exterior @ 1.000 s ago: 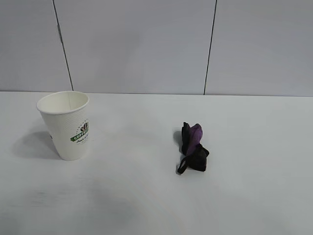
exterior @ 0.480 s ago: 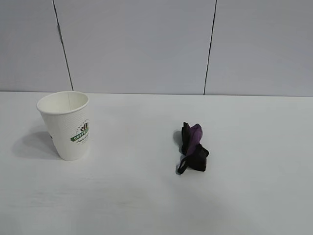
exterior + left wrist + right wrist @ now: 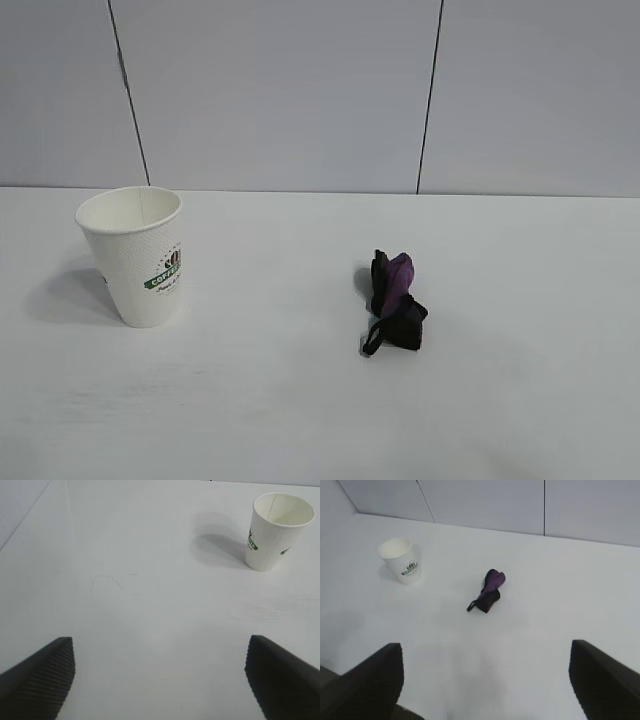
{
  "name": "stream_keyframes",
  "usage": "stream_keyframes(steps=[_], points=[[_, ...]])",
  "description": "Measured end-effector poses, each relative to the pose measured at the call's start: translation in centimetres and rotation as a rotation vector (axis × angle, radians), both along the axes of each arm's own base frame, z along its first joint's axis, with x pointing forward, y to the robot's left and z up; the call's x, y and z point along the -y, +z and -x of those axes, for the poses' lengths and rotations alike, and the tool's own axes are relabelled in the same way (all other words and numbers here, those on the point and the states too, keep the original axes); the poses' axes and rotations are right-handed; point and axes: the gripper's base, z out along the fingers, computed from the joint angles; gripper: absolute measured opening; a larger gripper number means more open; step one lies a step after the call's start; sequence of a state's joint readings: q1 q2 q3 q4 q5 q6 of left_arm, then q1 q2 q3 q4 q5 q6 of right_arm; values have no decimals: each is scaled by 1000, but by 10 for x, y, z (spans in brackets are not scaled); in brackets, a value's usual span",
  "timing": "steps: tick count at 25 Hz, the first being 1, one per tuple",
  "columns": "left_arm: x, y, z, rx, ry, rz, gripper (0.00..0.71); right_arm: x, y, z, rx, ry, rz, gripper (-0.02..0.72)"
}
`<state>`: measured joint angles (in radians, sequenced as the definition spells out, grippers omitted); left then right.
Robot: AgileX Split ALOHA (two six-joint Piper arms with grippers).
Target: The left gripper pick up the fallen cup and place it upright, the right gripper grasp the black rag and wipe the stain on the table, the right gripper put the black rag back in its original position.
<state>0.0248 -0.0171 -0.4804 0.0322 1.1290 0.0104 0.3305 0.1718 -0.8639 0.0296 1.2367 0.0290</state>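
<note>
My right gripper hangs wide apart and empty above the white surface, with the black rag lying well ahead of it, out past the fingertips. The rag lies bunched, its long axis running toward the back wall, purple patch at the far end and thin loop at the near end. The cup stands upright, mouth up, well apart from the rag, and my left gripper, also spread and empty, sits well short of it.

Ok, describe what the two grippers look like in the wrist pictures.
Only fingers show. The left gripper has two broad black fingers with fine ribbing on their faces. The right gripper has matching broad black ribbed fingers. No cables or markings are visible.
</note>
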Motion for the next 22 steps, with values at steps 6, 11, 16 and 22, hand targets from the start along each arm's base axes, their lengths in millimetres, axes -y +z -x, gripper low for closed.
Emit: stream_keyframes(steps=[6, 11, 16, 22], points=[[0, 0, 0, 0, 0, 0, 663, 4, -40, 1, 29, -29, 21, 622], [0, 0, 0, 0, 0, 0, 663, 7, -53, 3, 61, -68, 34, 622], [0, 0, 0, 0, 0, 0, 663, 7, -65, -4, 37, -173, 85, 622], [0, 0, 0, 0, 0, 0, 663, 3, -86, -17, -14, -269, 103, 622]])
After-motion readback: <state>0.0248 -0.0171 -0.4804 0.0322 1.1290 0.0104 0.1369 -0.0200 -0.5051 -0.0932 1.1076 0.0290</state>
